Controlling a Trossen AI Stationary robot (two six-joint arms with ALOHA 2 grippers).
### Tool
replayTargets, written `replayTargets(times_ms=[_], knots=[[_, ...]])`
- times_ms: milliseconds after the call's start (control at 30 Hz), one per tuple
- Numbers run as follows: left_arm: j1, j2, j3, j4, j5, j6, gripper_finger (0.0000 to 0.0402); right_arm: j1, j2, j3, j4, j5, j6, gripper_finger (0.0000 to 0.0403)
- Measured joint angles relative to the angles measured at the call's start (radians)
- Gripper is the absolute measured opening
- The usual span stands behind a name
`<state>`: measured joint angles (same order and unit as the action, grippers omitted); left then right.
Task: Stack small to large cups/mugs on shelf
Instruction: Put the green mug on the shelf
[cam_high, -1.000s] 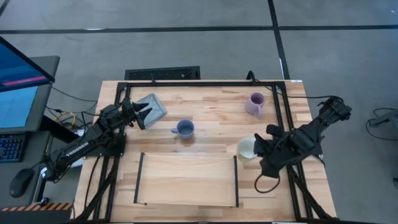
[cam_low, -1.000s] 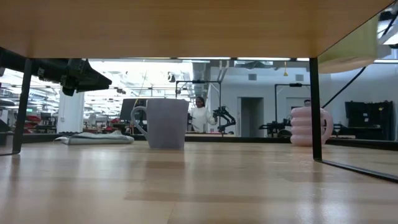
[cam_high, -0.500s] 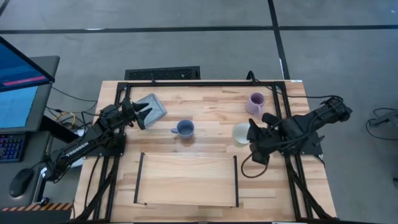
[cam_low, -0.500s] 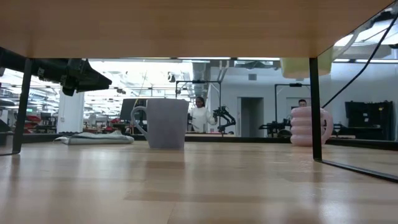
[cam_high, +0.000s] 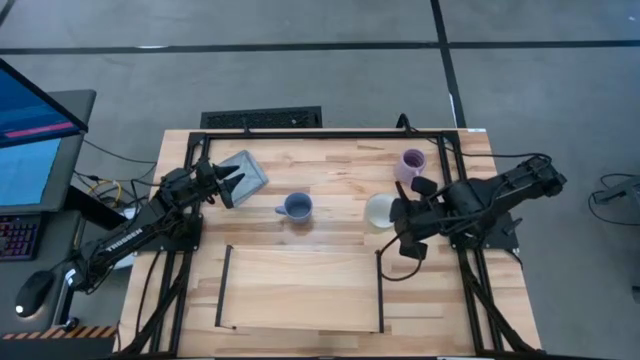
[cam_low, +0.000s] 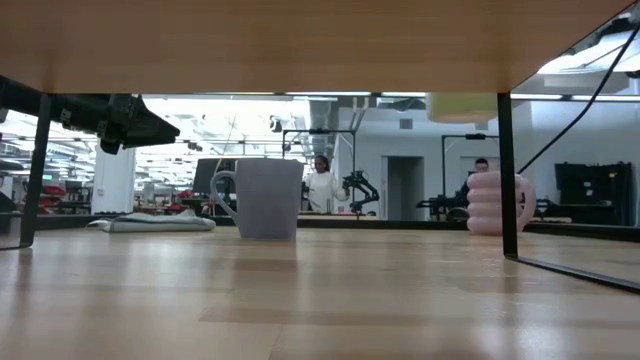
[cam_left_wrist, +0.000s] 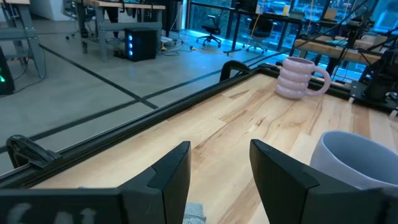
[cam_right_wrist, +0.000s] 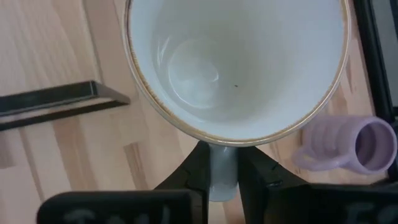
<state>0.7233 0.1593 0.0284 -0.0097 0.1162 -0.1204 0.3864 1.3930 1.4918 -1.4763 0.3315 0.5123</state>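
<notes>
Right claw: my right claw (cam_high: 397, 212) is clamped on the handle of the white mug (cam_high: 380, 211), fingers (cam_right_wrist: 198, 169) pinched either side of it, above the table beyond the right end of the shelf.
White mug: held clear of the table top; the low view shows it (cam_low: 463, 106) up in the air by the shelf's black end bar. It is upright and seen open-mouthed from my right wrist (cam_right_wrist: 236, 62), inside pale and shiny.
Purple mug: ribbed, standing on the table (cam_high: 411, 166) just beyond the white mug, near the far right corner; handle turned toward the table's near side.
Blue mug: standing alone (cam_high: 296, 207) near the table's middle, beyond the shelf, handle pointing toward my left arm.
Shelf: light wood board (cam_high: 300, 288) with thin black bars at both short ends, lying along the near edge of the table; no mug on it.
Left claw: my left claw (cam_high: 228, 183) hangs part open at the far left of the table, holding nothing.
Grey pad: flat square (cam_high: 248, 172) lying just beside the left claw's tips.
Table: wooden top (cam_high: 340, 160) in a black frame.
</notes>
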Motion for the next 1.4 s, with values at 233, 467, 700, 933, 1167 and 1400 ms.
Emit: replayTargets(times_ms=[233, 467, 700, 933, 1167, 1400], knots=[[0.0, 0.0, 0.0, 0.0, 0.0, 0.0, 0.0156, -0.012, 0.002, 0.046, 0.064, 0.007, -0.061, 0.0066], [0.0, 0.003, 0.0, 0.0, 0.0, 0.0, 0.0156, -0.005, 0.003, 0.126, 0.155, -0.001, -0.079, 0.0066], [0.0, 0.005, 0.0, 0.0, 0.001, 0.0, 0.0156, 0.047, 0.017, 0.13, 0.205, -0.016, -0.078, 0.0066], [0.0, 0.005, 0.0, 0.0, 0.001, 0.0, 0.0156, 0.092, 0.111, 0.152, 0.228, -0.048, -0.077, 0.0066], [0.0, 0.016, 0.0, 0.0, 0.005, 0.0, 0.0156, 0.133, 0.19, 0.263, 0.193, -0.065, -0.063, 0.0066], [0.0, 0.031, 0.0, 0.0, 0.006, 0.0, 0.0156, 0.168, 0.291, 0.38, 0.102, -0.07, 0.038, 0.0066]])
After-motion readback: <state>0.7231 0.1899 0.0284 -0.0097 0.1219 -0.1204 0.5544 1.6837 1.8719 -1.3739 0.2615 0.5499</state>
